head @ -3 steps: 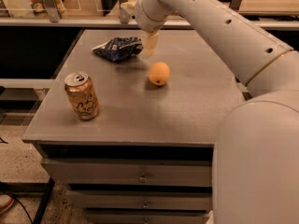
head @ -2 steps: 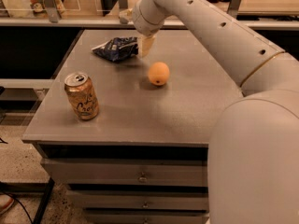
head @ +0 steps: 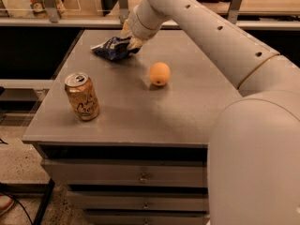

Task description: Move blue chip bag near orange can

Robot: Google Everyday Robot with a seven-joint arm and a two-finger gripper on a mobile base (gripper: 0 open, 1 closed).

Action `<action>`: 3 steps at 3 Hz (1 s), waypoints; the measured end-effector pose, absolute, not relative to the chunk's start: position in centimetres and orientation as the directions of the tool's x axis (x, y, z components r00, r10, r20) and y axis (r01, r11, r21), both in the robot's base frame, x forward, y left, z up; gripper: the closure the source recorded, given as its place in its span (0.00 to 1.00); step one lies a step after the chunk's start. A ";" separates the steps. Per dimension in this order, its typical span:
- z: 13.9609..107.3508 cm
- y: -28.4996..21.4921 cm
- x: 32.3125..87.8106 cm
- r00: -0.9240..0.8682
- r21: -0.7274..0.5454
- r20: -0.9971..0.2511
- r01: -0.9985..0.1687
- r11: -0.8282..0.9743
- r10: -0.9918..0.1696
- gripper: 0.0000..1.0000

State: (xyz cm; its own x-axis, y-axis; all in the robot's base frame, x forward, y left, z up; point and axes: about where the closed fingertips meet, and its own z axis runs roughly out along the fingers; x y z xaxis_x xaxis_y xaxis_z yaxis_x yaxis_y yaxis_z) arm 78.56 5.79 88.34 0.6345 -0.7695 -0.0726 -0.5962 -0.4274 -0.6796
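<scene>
The blue chip bag (head: 110, 49), dark blue and crumpled, lies at the back left of the grey table top (head: 140, 111). My gripper (head: 130, 38) is down at the bag's right end and touches or nearly touches it. The orange can (head: 82, 96) stands upright near the table's front left, well apart from the bag. My white arm reaches in from the right and upper right.
A round orange fruit (head: 159, 73) lies mid-table, right of the bag. The table has drawers below (head: 140, 176). A dark gap and a shelf with railing posts (head: 51, 3) lie behind it. My robot body (head: 262, 163) fills the lower right.
My gripper has moved left from beside the bag, near the fruit, onto the bag's right end. The bag, can and fruit have not moved.
</scene>
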 end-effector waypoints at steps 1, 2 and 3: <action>87.8 5.6 78.0 0.624 -0.668 -0.074 -0.610 -0.426 -0.778 0.87; 87.8 5.5 76.7 0.644 -0.672 -0.079 -0.598 -0.436 -0.761 1.00; 87.6 5.1 75.2 0.688 -0.686 -0.090 -0.567 -0.456 -0.720 1.00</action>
State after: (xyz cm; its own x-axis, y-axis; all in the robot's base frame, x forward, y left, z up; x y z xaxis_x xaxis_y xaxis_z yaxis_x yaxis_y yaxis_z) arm 75.19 5.13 87.60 0.6882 -0.7200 -0.0898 -0.5668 -0.4562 -0.6860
